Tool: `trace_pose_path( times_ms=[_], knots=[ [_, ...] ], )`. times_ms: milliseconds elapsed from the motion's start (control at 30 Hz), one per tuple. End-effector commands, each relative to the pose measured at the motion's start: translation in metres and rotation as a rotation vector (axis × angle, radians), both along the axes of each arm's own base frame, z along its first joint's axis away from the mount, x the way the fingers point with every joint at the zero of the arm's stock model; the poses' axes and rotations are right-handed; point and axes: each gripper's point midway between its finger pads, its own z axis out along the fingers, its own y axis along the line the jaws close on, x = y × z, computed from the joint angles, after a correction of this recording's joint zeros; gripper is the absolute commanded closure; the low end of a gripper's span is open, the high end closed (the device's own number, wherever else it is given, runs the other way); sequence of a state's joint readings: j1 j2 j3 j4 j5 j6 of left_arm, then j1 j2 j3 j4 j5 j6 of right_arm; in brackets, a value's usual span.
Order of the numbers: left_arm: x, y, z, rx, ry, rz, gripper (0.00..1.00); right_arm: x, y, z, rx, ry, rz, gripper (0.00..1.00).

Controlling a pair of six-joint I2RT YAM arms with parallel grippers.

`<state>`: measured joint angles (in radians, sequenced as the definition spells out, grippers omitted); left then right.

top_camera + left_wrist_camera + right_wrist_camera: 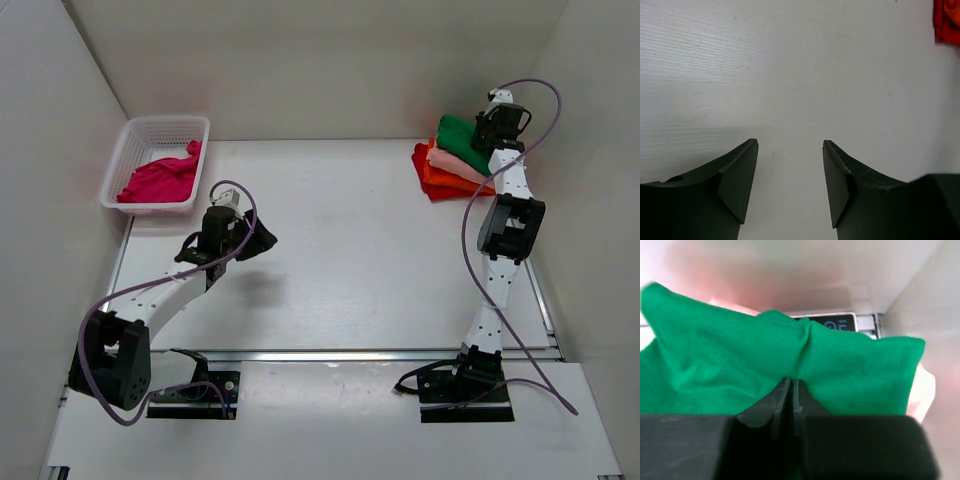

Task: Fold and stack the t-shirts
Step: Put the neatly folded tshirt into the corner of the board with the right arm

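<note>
At the back right lies a stack of folded t-shirts: a green t-shirt (460, 138) on top, salmon pink (450, 160) under it, orange-red (440, 180) at the bottom. My right gripper (483, 134) sits at the green shirt's right edge. In the right wrist view its jaws (794, 380) are pressed together, and the green cloth (715, 365) puckers into a crease at their tips. A magenta t-shirt (160, 178) lies crumpled in the white basket (165, 121) at the back left. My left gripper (262, 238) hovers open over the bare table (790, 145).
The basket stands against the left wall. White walls close in the table on the left, back and right. An orange-red corner of the stack (946, 20) shows at the top right of the left wrist view. A metal rail (350, 353) crosses the near side.
</note>
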<state>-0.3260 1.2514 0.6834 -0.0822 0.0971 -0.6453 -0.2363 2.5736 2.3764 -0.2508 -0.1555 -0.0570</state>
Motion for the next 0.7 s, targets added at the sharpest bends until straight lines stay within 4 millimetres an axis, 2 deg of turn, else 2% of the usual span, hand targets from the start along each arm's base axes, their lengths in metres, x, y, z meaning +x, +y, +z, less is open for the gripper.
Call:
trace_pose_path(
  times_ms=[0,33,67,133,167,200,233,267,300,333,367,400,433,467,500,533,567,600,633,667],
  knots=[
    [-0.001,-0.005,0.018,-0.027,-0.047,-0.014,0.35,-0.003,0.024,0.052,-0.018,-0.075,0.100,0.92],
    [-0.003,-0.004,0.015,-0.020,-0.043,-0.013,0.34,-0.002,0.037,0.066,-0.007,-0.105,0.150,0.90],
    [-0.003,-0.003,0.017,-0.015,-0.049,-0.014,0.34,-0.003,0.037,0.081,-0.019,-0.134,0.160,0.85],
    [-0.003,0.000,0.014,-0.007,-0.028,0.002,0.31,-0.009,0.057,0.122,-0.045,-0.192,0.222,0.77],
    [-0.002,0.002,0.014,0.000,-0.019,0.009,0.26,-0.015,0.063,0.144,-0.054,-0.214,0.231,0.69],
    [-0.002,0.004,0.017,0.004,-0.014,0.015,0.22,-0.019,0.068,0.160,-0.067,-0.235,0.240,0.59],
    [-0.001,0.005,0.020,0.012,-0.018,0.009,0.15,-0.031,0.078,0.186,-0.086,-0.260,0.249,0.49],
    [0.002,0.009,0.027,0.025,-0.039,0.015,0.07,-0.045,0.081,0.222,-0.114,-0.306,0.230,0.43],
    [0.003,0.011,0.029,0.024,-0.040,0.018,0.01,-0.054,0.082,0.227,-0.121,-0.302,0.215,0.26],
    [0.002,0.015,0.035,0.022,-0.058,0.009,0.02,-0.076,0.089,0.273,-0.147,-0.372,0.182,0.01],
    [0.000,0.020,0.039,0.037,-0.083,0.008,0.01,-0.101,0.089,0.296,-0.138,-0.402,0.128,0.00],
    [-0.001,0.025,0.040,0.050,-0.081,0.019,0.01,-0.111,0.086,0.280,-0.120,-0.372,0.097,0.01],
    [-0.004,0.033,0.041,0.077,-0.087,0.037,0.01,-0.137,0.090,0.314,-0.133,-0.432,0.049,0.01],
    [-0.005,0.039,0.046,0.119,-0.112,0.025,0.02,-0.158,0.093,0.317,-0.147,-0.416,0.014,0.00],
    [-0.008,0.042,0.042,0.187,-0.116,-0.015,0.01,-0.168,0.098,0.294,-0.131,-0.346,-0.012,0.01],
    [-0.010,0.046,0.039,0.244,-0.108,-0.022,0.01,-0.185,0.098,0.304,-0.128,-0.357,-0.047,0.01],
    [-0.003,0.057,0.041,0.334,-0.114,-0.009,0.01,-0.204,0.104,0.295,-0.086,-0.318,-0.057,0.01],
    [-0.002,0.065,0.036,0.415,-0.072,-0.011,0.01,-0.219,0.111,0.276,-0.028,-0.257,-0.060,0.01],
    [-0.009,0.078,0.024,0.463,0.012,0.002,0.01,-0.226,0.117,0.266,0.003,-0.227,-0.048,0.01],
    [-0.005,0.081,0.019,0.486,0.060,0.006,0.01,-0.238,0.128,0.241,0.045,-0.158,-0.024,0.01]
  ],
)
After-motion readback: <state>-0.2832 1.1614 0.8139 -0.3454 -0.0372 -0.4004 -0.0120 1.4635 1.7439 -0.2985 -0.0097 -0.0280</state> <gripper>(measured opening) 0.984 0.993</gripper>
